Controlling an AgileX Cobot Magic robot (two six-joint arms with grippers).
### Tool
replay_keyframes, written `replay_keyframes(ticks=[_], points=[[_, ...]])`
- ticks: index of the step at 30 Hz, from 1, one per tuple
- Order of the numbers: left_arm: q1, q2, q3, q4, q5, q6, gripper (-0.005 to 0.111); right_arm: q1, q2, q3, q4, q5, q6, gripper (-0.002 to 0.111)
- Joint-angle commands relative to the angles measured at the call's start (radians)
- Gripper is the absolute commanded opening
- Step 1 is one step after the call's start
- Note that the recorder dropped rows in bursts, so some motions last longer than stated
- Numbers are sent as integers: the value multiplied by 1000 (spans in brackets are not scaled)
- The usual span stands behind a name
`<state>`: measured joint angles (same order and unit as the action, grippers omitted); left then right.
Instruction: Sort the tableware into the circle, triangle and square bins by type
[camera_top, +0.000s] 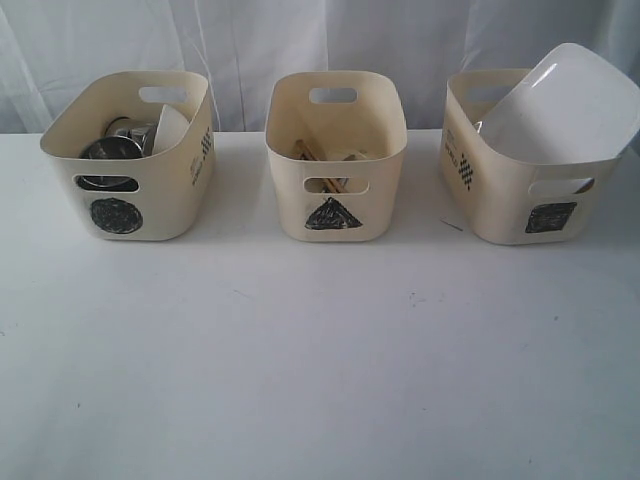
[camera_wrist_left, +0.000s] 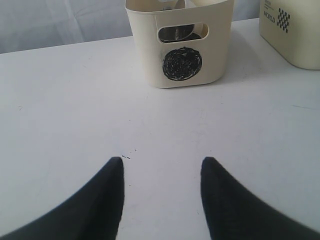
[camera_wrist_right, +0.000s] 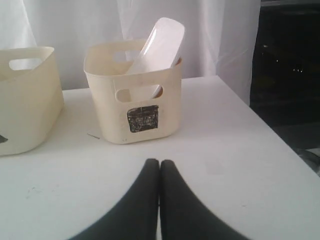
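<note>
While plate (camera_top: 570, 105) leans in square bin (camera_top: 500, 205), left gripper (camera_wrist_left: 161, 160) spread, right gripper (camera_wrist_right: 159, 162) closed, both empty.

The left gripper (camera_wrist_left: 161, 161) had two matte black fingers (camera_wrist_left: 100, 200), broad at the base and tapering in a curve to narrow, rounded tips; the right gripper (camera_wrist_right: 159, 162) bore the same smooth black pair, horn-shaped, plain-surfaced, soft-edged near the camera.

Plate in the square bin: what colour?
White; the plate shows best in the right wrist view.
</note>
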<state>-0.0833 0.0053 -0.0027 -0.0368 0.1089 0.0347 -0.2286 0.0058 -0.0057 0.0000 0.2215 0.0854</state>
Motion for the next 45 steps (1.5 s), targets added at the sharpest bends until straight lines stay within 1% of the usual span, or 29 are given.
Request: replay_keyframes(ticks=[1, 45], points=[[2, -5, 3, -8, -5, -6, 52, 1, -6, 6, 0, 65, -15, 0], [2, -5, 3, -8, -5, -6, 52, 1, -6, 6, 6, 91, -18, 0]])
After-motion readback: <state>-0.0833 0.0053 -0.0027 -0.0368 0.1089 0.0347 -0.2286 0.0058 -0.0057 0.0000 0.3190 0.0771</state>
